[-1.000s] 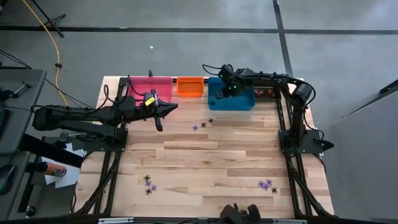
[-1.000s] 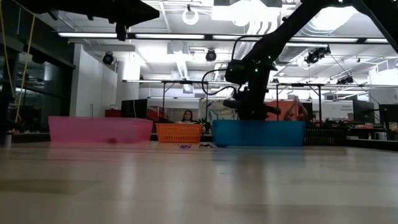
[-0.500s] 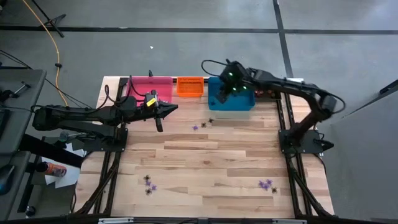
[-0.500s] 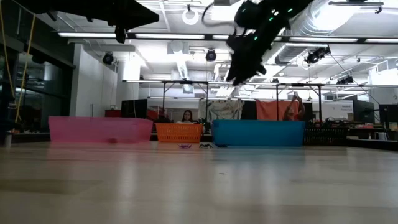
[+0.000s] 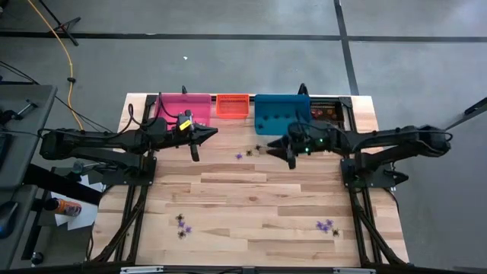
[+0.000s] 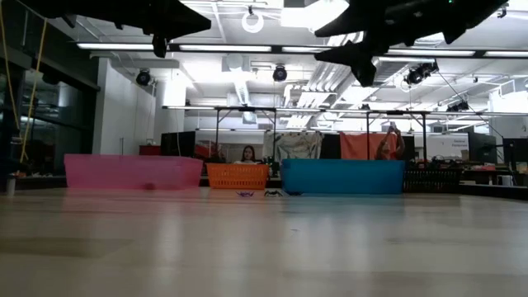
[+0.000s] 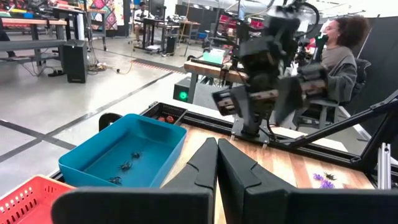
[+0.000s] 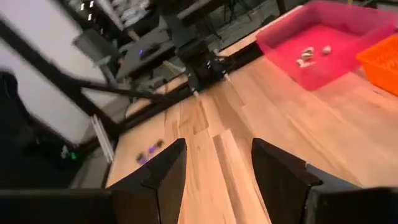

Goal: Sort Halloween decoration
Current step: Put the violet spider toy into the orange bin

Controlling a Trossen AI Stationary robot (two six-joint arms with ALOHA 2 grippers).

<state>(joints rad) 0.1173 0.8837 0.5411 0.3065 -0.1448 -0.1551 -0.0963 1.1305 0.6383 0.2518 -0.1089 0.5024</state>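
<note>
We have our right gripper [image 5: 290, 155] raised above the pale wooden slatted table [image 5: 251, 205], just in front of the deep blue plastic bin [image 5: 281, 116], its two dark fingers [image 8: 165, 171] standing apart with nothing between them; from that we judge one drop is finished and we are between picks. Our left gripper [image 5: 193, 143] waits in the air in front of the translucent pink plastic bin [image 5: 183, 105], fingers [image 7: 205, 163] pressed together and empty.

The tiny purple and black Halloween trinkets lie scattered in small groups: one trio behind the table's middle, just beside our right gripper; a second cluster [image 5: 183, 225] toward the near left corner; a third cluster [image 5: 327, 225] toward the near right. A few dark trinkets [image 7: 127, 167] already sit in the blue bin, and some pale ones [image 8: 311, 53] lie in the pink bin; the small orange slatted basket [image 5: 233, 105] stands between the two bins.

The next move, as we judge it, calls for opening the left gripper and lowering it squarely over the near left cluster; the pieces are far smaller than the fingers, so a low, well-centred approach matters, taking one colour at a time lest two come up together.
</note>
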